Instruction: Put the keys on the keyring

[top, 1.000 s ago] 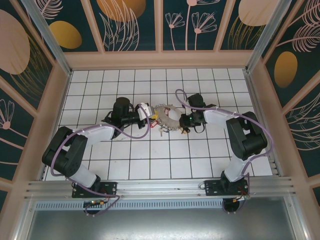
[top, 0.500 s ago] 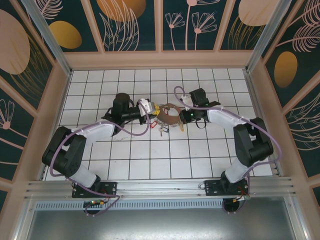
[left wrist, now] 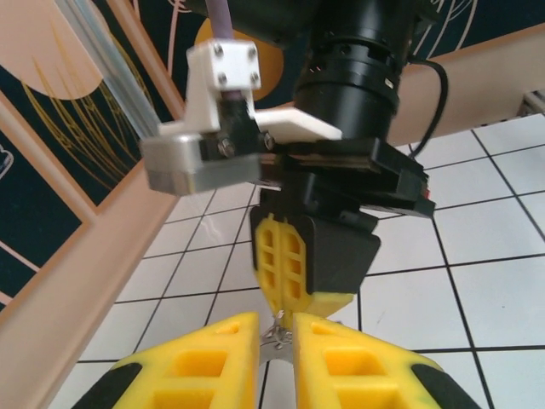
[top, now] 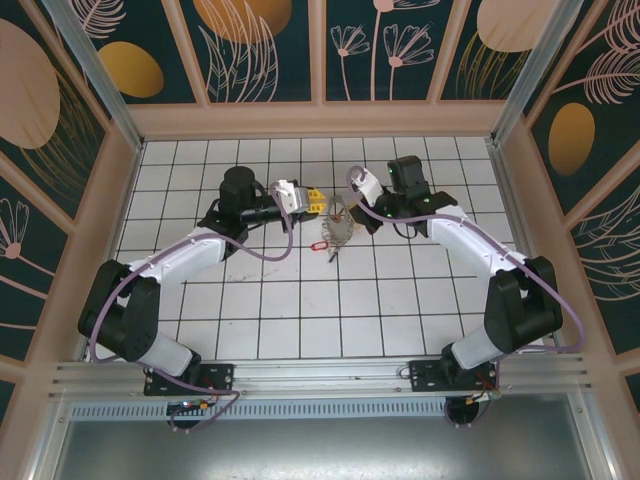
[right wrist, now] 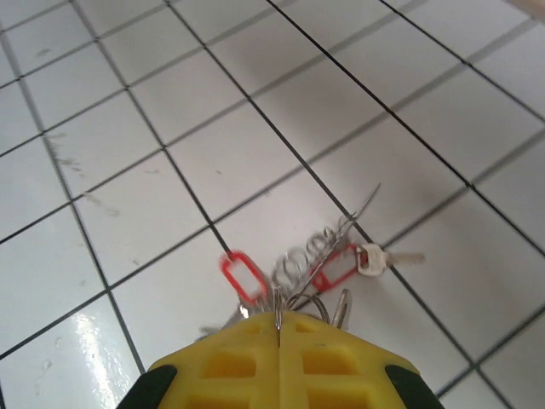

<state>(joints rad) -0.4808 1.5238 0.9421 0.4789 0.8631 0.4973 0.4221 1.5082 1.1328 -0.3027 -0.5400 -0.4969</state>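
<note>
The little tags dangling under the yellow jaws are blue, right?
Not blue. The tags dangling under the yellow jaws of the right gripper are red, as the right wrist view shows.

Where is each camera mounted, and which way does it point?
Top external: above and behind the bases, looking down on the table; left arm, right arm, left gripper, right gripper show.
Left wrist: on the left arm, looking along its yellow fingers at the right gripper.
Right wrist: on the right arm, looking down past its shut fingers at the keyring.
Shared: top and right wrist both see the keyring.
</note>
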